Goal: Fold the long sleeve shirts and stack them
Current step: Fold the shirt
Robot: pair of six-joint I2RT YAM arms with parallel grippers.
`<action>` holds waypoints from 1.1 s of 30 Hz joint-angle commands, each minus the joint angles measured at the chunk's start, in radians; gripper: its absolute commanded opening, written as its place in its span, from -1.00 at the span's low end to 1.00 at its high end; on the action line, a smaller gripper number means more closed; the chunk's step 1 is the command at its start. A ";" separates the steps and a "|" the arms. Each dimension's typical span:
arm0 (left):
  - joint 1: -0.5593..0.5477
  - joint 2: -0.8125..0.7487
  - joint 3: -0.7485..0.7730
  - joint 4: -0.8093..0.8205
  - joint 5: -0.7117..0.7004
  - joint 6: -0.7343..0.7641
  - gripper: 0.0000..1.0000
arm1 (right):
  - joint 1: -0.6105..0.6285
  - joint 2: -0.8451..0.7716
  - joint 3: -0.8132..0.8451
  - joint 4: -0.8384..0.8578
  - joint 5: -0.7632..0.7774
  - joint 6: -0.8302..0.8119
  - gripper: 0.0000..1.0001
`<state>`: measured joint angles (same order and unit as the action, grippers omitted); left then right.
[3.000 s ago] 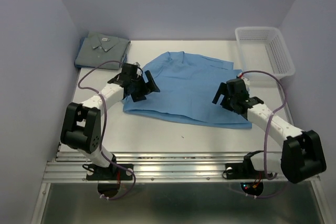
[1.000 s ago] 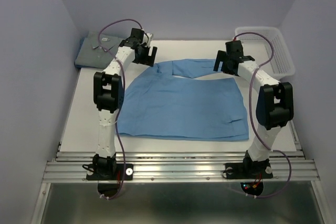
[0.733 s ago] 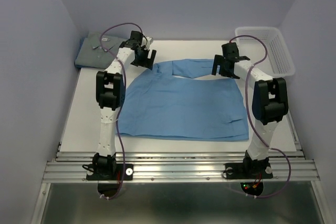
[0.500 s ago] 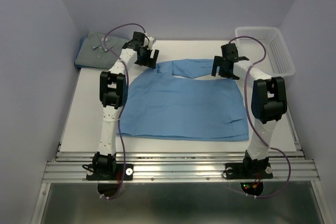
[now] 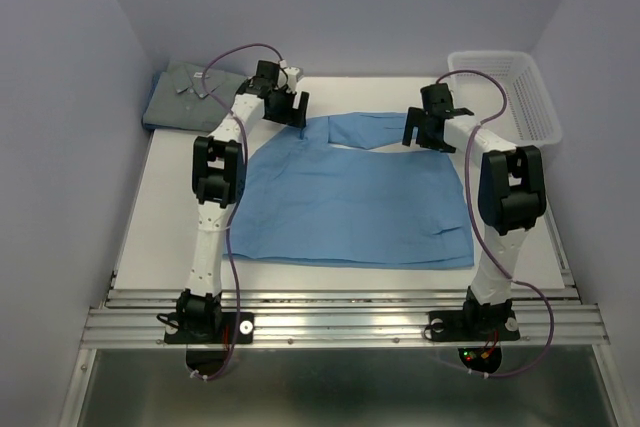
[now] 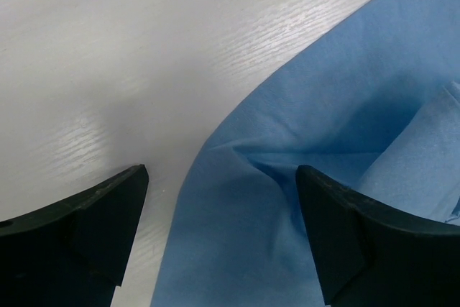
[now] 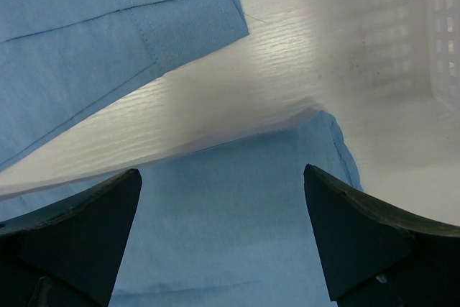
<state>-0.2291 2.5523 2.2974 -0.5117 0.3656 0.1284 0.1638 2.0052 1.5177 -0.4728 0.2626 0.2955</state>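
Mid-fold: left hand [image 5: 292,110] and right hand [image 5: 425,133] hang wide and empty over the far corners of the sky-blue shirt [image 5: 350,197], spread on the bench [image 5: 170,207], grey-blue shirt [image 5: 185,97] folded far-left; next, drop and pinch those corners.

top external: fixed, high behind the near edge of the white table [image 5: 160,209], tilted down over all of it, far off | left wrist: close above an edge of the sky-blue shirt [image 6: 345,106], looking down between own fingers [image 6: 79,235] | right wrist: equally close, down onto shirt and white mesh basket [image 7: 442,26] corner | shared: shirt's far edge, table top
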 commanded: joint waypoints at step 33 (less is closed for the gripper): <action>0.027 -0.259 -0.147 0.131 -0.326 -0.202 -1.00 | -0.001 0.193 0.257 0.063 0.081 0.113 1.00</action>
<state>-0.1822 2.3650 2.1544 -0.4103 -0.0189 -0.0689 0.1638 2.1445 1.6760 -0.4755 0.3408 0.3824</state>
